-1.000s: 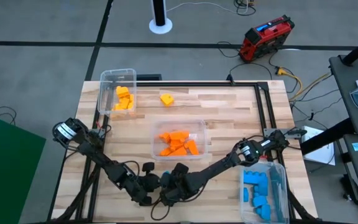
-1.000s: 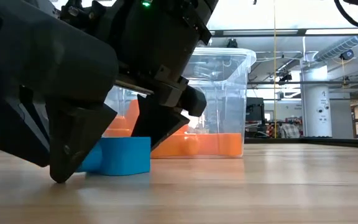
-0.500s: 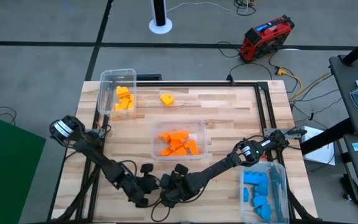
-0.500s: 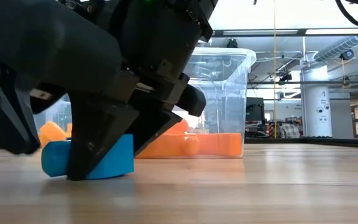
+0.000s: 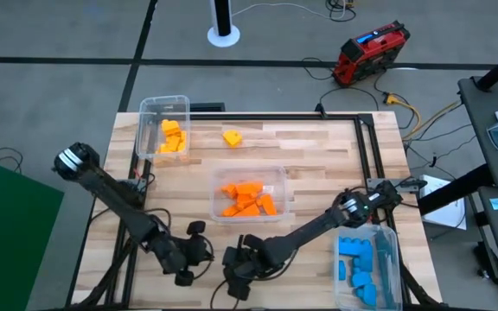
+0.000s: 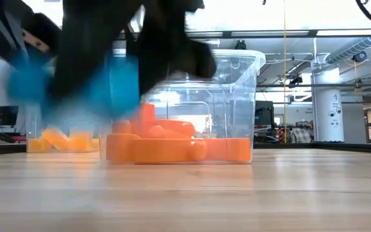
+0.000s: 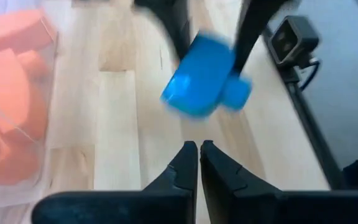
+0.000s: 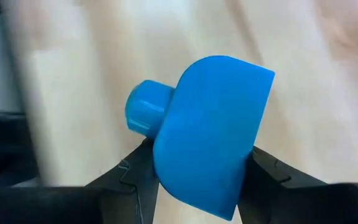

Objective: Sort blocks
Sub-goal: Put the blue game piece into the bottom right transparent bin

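Note:
My right gripper (image 8: 197, 180) is shut on a blue block (image 8: 213, 134), a rounded piece with a round peg on one side. It holds the block above the table near the front edge, and the block also shows in the low view (image 6: 118, 87). From above, the gripper (image 5: 236, 278) hides it. My left gripper (image 7: 199, 155) is shut and empty, just left of the right one (image 5: 199, 257), facing the block (image 7: 204, 74). A yellow block (image 5: 232, 136) lies on the table at the back. My right gripper pinches the blue block between its two fingers, one on each of two opposite sides (image 8: 166, 168). The fingers (image 7: 252, 31) come from above and point down. The block hangs clear of the table, its peg (image 8: 146, 107) sticking out sideways.
Three clear bins stand on the table: one with yellow blocks (image 5: 164, 125) at the back left, one with orange blocks (image 5: 249, 194) in the middle, and one with blue blocks (image 5: 366, 263) at the front right. Cables and a red device (image 5: 370, 52) lie on the floor beyond.
My right gripper has shut on the blue block, which stood on the table, and has lifted it clear. My left gripper, shut throughout, has drawn back from the block toward the table's left edge.

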`<control>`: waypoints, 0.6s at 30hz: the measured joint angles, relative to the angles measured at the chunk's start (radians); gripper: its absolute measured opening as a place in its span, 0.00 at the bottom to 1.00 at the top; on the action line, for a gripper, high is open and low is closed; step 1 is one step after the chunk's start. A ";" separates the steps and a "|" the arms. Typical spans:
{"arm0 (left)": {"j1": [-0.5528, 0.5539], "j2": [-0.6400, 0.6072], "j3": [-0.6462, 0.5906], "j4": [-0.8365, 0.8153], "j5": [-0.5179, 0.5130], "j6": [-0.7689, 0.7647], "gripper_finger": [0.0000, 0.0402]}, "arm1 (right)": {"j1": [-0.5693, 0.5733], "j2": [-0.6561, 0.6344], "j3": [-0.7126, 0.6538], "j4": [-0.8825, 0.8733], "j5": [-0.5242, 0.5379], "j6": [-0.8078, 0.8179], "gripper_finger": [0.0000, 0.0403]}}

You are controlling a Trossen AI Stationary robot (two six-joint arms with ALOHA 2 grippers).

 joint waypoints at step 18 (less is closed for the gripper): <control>-0.011 -0.271 0.005 -0.138 -0.037 0.038 0.00 | 0.237 -0.546 0.003 -0.750 -0.258 0.645 0.38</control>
